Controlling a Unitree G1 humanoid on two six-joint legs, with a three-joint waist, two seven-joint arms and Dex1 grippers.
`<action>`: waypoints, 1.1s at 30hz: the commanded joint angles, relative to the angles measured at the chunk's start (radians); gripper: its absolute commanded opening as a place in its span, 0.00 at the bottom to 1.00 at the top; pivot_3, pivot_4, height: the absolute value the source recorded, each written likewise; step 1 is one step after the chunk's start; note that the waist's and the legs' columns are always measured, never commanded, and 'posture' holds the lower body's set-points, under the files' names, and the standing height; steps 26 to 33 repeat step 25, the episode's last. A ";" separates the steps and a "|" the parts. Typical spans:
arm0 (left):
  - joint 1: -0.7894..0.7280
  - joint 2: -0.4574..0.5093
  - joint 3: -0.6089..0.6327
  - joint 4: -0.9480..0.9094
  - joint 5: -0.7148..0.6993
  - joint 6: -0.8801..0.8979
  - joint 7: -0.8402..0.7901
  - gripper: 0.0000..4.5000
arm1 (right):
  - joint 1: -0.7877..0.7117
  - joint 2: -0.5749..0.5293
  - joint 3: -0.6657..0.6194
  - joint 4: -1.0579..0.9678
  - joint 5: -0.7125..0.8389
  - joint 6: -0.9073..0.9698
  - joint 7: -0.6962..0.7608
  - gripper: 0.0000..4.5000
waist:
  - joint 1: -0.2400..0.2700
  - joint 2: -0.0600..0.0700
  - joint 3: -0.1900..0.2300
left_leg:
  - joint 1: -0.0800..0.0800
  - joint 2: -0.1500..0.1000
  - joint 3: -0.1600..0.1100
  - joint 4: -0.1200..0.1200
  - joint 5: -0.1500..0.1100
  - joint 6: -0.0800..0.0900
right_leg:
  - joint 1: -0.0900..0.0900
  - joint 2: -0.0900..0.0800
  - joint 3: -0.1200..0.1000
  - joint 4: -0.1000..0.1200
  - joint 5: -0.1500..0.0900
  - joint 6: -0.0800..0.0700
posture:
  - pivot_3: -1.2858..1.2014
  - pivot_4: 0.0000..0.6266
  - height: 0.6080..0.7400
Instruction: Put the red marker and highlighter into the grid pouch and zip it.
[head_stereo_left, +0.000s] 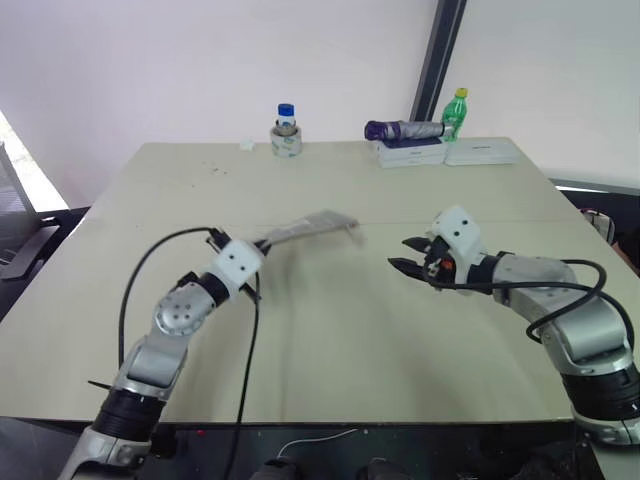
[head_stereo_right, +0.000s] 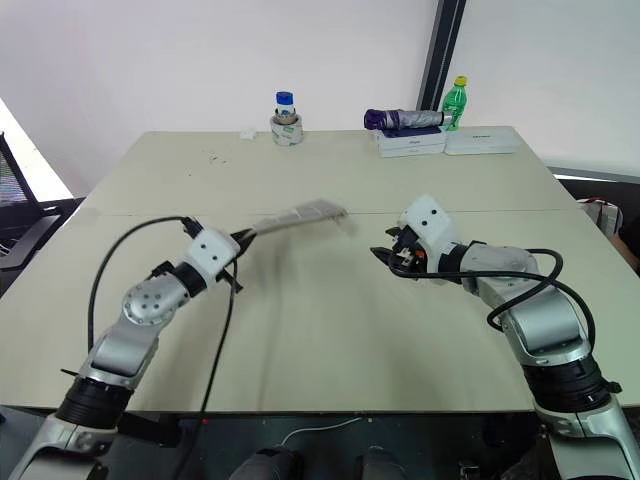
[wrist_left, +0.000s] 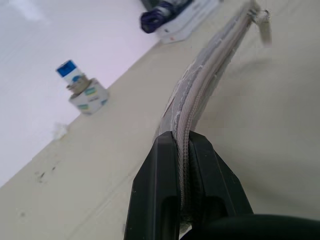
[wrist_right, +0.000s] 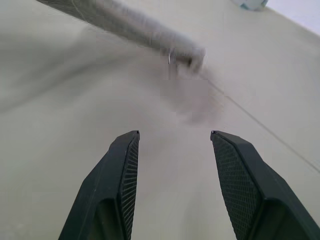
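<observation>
- The grid pouch (head_stereo_left: 305, 227) hangs in the air above the middle of the table (head_stereo_left: 330, 330), held out level from one end by the left gripper (head_stereo_left: 262, 243), whose two black fingers are clenched on the pouch's edge.
- The right gripper (head_stereo_left: 407, 254) sits to the right of the pouch's free end, apart from it, with its jaws spread and nothing between them.
- Neither the red marker nor the highlighter lies loose on the table, so I judge both are probably inside the pouch already, though the fabric hides any contents.
- In the left wrist view the zipper line (wrist_left: 200, 95) running along the pouch's edge looks closed along the stretch in sight; the far end is too blurred to be sure.
- On that reading the task looks nearly done: what is left is to confirm the zip is fully shut and set the pouch down.
- The left wrist view gives the grip on the seam close up, which the head views show only as a small blur.
- The right wrist view shows the pouch's free end with a small dangling zipper pull (wrist_right: 171, 58) just beyond the spread fingers (wrist_right: 125, 170).
- The head views alone give the whole far edge of the table: a taped bottle (head_stereo_left: 286, 130), a folded umbrella (head_stereo_left: 403, 130) on white boxes (head_stereo_left: 445, 153), and a green bottle (head_stereo_left: 455, 113).
</observation>
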 joint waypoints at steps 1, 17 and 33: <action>0.028 -0.020 0.016 -0.056 -0.045 0.024 -0.034 0.09 | 0.003 -0.014 -0.007 -0.001 -0.019 -0.030 0.006 0.53 | 0.000 0.000 0.000 | 0.000 0.000 0.000 0.000 0.000 0.000 | 0.000 0.000 0.000 0.000 0.000 0.000 | 0.52 0.24 1.00; 0.293 0.030 0.275 -0.314 -0.338 0.316 -0.129 0.69 | 0.150 -0.051 -0.112 0.053 0.020 -0.171 0.107 0.53 | 0.001 0.000 0.000 | 0.001 0.000 0.000 0.000 -0.003 0.005 | 0.001 0.000 0.000 0.000 0.000 0.000 | 0.52 0.24 1.00; 0.370 0.090 0.429 -0.303 -0.399 0.358 -0.140 0.69 | 0.227 -0.071 -0.199 0.087 0.065 -0.206 0.176 0.53 | 0.000 0.000 0.000 | 0.002 0.000 0.000 0.000 -0.004 0.006 | 0.002 0.000 0.000 0.000 0.000 0.000 | 0.52 0.24 1.00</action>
